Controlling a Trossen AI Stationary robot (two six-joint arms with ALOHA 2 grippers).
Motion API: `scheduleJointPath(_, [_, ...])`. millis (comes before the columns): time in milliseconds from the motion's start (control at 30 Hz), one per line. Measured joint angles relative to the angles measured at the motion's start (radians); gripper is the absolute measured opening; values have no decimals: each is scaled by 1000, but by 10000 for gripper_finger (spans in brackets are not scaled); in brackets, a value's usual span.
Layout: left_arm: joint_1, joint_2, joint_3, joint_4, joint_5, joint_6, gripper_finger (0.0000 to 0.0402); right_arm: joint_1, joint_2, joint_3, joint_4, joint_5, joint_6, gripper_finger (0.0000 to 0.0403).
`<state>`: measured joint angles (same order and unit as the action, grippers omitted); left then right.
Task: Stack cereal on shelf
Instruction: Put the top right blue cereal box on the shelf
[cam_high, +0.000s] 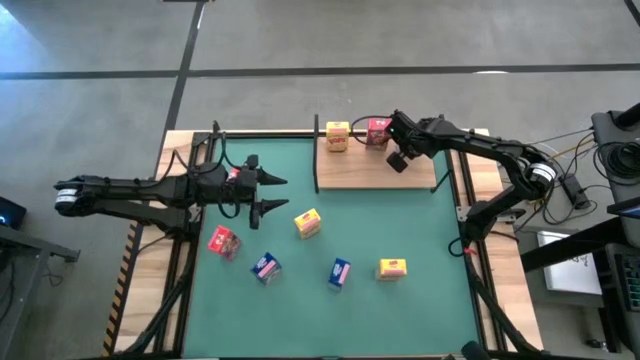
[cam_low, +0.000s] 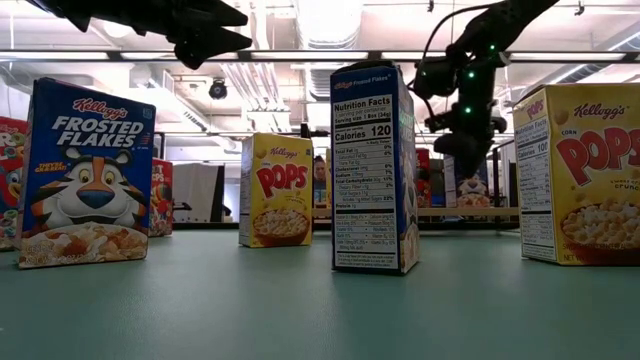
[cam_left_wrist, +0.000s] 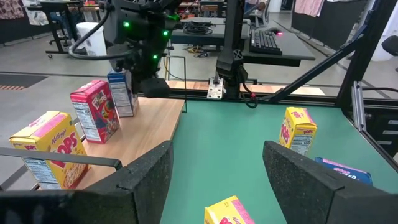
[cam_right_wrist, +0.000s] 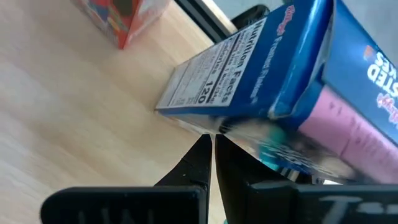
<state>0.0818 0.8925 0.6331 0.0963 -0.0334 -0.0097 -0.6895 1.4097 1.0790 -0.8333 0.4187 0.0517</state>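
Note:
The shelf is a light-wood board at the table's far edge. On it stand a yellow box, a red box and a blue box; the right arm hides the blue one from above. My right gripper is shut, low over the board at the blue box. My left gripper is open and hovers above the mat's left half, holding nothing. On the mat stand a yellow box, a red box, two blue boxes and another yellow box. My right gripper's shut fingertips meet the blue box at the lower edge of its nutrition-facts side, coming from above at a slant. The box stands with its base on the board. Whether the tips press it or only graze it, I cannot tell.
A third red box shows partly under my left arm. Thin black posts rise at the shelf's corners. Bare board lies on the near side of my right gripper. Cables and gear sit off the table's right side.

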Motion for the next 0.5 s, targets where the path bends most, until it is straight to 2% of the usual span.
scheduleJointPath(233, [0,0,0,0,0,0,233,0,0,0,8,3,0,12])
scheduleJointPath(500, [0,0,0,0,0,0,233,0,0,0,14,53,0,12])
